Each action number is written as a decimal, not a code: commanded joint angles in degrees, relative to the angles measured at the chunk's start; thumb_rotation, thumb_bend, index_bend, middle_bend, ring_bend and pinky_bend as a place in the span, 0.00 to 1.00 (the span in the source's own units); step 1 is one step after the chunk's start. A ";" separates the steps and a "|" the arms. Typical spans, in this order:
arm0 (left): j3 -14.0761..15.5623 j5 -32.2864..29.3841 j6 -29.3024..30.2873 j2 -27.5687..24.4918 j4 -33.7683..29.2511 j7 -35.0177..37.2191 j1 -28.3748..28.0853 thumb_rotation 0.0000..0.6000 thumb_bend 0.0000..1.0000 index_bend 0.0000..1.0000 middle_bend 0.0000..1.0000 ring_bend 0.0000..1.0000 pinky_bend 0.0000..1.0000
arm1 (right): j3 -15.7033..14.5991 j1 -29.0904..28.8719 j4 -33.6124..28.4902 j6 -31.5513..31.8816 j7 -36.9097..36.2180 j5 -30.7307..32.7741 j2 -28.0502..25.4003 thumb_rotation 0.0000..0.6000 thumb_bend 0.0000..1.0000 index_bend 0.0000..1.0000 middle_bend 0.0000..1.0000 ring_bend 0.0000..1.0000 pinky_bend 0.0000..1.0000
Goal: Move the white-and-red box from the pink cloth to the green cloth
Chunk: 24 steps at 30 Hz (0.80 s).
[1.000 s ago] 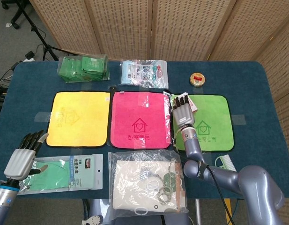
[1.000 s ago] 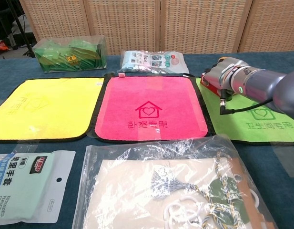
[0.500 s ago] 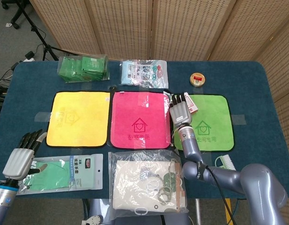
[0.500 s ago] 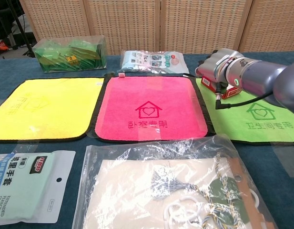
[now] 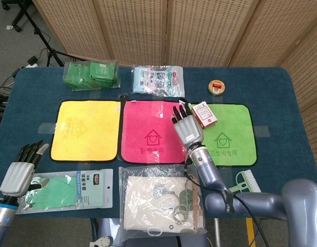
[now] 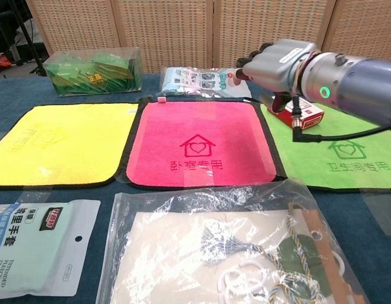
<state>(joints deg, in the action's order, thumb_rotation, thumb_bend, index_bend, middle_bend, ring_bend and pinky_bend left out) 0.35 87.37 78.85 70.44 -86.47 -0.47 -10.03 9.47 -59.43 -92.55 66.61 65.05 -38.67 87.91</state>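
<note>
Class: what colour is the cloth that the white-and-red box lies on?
Green: the white-and-red box lies on the green cloth, clearest in the head view.

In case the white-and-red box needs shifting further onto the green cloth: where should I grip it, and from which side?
Grip the white-and-red box across its two long edges, coming down from above. It lies flat near the back-left corner of the green cloth, turned a little askew, so only the top face and thin sides are open. The right hand, open above the pink cloth, is closest.
</note>
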 commanded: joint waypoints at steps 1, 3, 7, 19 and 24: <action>0.00 0.03 0.20 0.23 -0.01 -0.58 0.10 1.00 0.16 0.00 0.00 0.00 0.00 | -5.07 9.07 -10.71 8.20 -13.97 -16.02 -6.81 1.00 0.65 0.15 0.01 0.00 0.00; 0.04 0.07 0.30 0.33 -0.04 -0.90 0.15 1.00 0.16 0.00 0.00 0.00 0.00 | -6.59 11.24 -11.66 9.82 -17.30 -19.67 -7.89 1.00 0.64 0.15 0.00 0.00 0.00; 0.02 0.19 0.85 0.74 -0.15 -2.05 0.37 1.00 0.16 0.00 0.00 0.00 0.00 | -11.69 18.45 -12.41 15.49 -27.91 -30.51 -10.96 1.00 0.60 0.15 0.00 0.00 0.00; -0.07 2.67 5.65 1.97 -0.84 -5.55 1.88 1.00 0.16 0.00 0.00 0.00 0.00 | -23.04 38.47 1.40 31.65 -53.68 -49.99 -12.86 1.00 0.57 0.15 0.00 0.00 0.00; 0.18 3.57 6.34 2.21 -1.07 -6.60 2.10 1.00 0.16 0.00 0.00 0.00 0.00 | -23.23 42.03 5.43 33.59 -57.85 -51.67 -12.43 1.00 0.57 0.15 0.00 0.00 0.00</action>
<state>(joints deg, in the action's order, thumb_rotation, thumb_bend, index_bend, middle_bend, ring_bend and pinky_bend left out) 0.51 90.91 85.16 72.62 -87.52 -7.04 -7.95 -13.28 -18.60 -88.33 99.44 8.43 -89.35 75.43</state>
